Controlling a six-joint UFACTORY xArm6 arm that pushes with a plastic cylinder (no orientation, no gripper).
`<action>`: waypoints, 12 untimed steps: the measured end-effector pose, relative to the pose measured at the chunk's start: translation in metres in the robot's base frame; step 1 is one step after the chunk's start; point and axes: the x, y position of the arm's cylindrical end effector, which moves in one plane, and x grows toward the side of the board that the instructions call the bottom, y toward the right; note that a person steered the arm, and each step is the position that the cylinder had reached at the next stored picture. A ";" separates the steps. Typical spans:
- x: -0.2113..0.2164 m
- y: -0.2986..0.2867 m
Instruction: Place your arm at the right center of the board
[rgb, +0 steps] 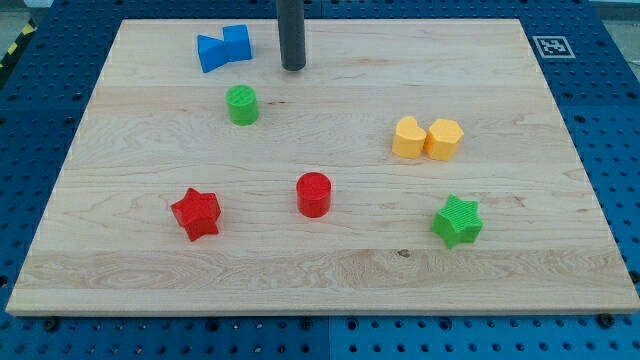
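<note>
Start of the move: my tip (293, 67) rests just right of the blue blocks (224, 48).
No gripper here; next, slide right, above the yellow blocks (427, 138).

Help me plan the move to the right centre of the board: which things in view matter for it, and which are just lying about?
Matters for the job:
- my tip, near the view's top, right of the blue blocks
- the board, its right centre

Just lying about:
- two blue blocks
- green cylinder
- two yellow blocks
- red cylinder
- red star
- green star
</note>
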 end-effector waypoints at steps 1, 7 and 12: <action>0.000 0.000; 0.042 0.104; 0.058 0.195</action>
